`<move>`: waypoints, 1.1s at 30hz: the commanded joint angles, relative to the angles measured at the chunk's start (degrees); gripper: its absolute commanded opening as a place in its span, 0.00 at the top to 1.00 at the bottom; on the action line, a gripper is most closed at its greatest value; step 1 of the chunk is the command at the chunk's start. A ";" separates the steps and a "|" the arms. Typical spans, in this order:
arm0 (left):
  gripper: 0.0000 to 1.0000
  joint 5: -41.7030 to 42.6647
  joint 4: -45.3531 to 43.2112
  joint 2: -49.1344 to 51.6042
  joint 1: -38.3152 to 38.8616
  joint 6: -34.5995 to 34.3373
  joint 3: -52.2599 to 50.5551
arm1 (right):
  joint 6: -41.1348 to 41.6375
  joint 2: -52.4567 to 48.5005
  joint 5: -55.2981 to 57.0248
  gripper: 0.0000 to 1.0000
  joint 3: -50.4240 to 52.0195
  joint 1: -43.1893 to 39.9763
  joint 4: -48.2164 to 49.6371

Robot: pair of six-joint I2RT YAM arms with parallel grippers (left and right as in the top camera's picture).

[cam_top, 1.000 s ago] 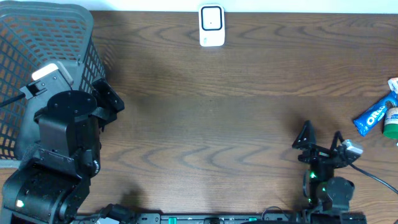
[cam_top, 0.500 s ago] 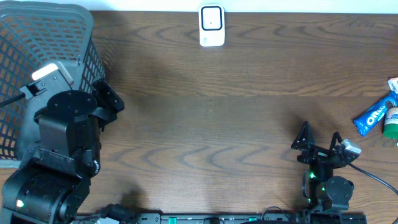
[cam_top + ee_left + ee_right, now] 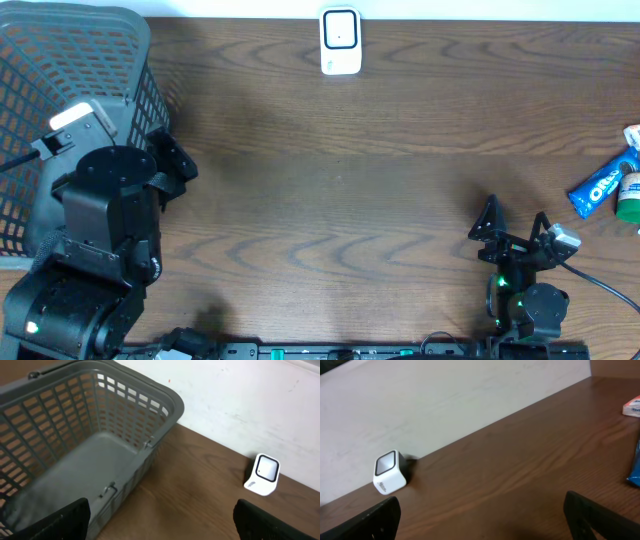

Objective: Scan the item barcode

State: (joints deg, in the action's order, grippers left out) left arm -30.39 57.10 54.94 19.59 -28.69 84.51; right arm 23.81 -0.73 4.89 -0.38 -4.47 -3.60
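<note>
The white barcode scanner [image 3: 340,41] stands at the table's far edge, also seen in the left wrist view [image 3: 262,475] and the right wrist view [image 3: 390,472]. A blue Oreo pack [image 3: 602,187] lies at the far right edge, beside a green item [image 3: 630,197] and a white-and-blue packet [image 3: 632,134]. My right gripper [image 3: 516,222] stands open near the front edge, left of those items, with nothing between its fingers [image 3: 482,520]. My left gripper [image 3: 168,160] is open and empty beside the basket [image 3: 160,525].
A grey mesh basket [image 3: 100,20] fills the back left corner; the left wrist view shows its rim [image 3: 165,400] and no contents. A white wall runs behind the table.
</note>
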 commanded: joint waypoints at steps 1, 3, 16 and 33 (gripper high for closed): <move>0.09 -1.14 -2.32 -0.85 0.09 -2.12 -1.88 | -0.72 0.42 -0.07 0.01 0.07 0.50 -0.15; 0.09 -0.98 -7.91 -2.29 0.09 -2.29 -6.21 | -0.72 0.42 -0.07 0.01 0.07 0.50 -0.15; 0.09 1.49 -53.51 -23.39 -1.01 -4.26 -53.62 | -0.72 0.39 -0.07 0.01 0.07 0.50 -0.15; 0.09 3.87 -60.76 -42.51 -10.82 -5.75 -70.95 | -0.74 0.42 -0.09 0.01 0.07 0.50 -0.15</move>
State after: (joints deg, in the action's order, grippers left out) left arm -28.21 -3.33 14.28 10.50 -34.70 14.70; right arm 23.62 -0.69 4.71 -0.38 -4.47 -3.60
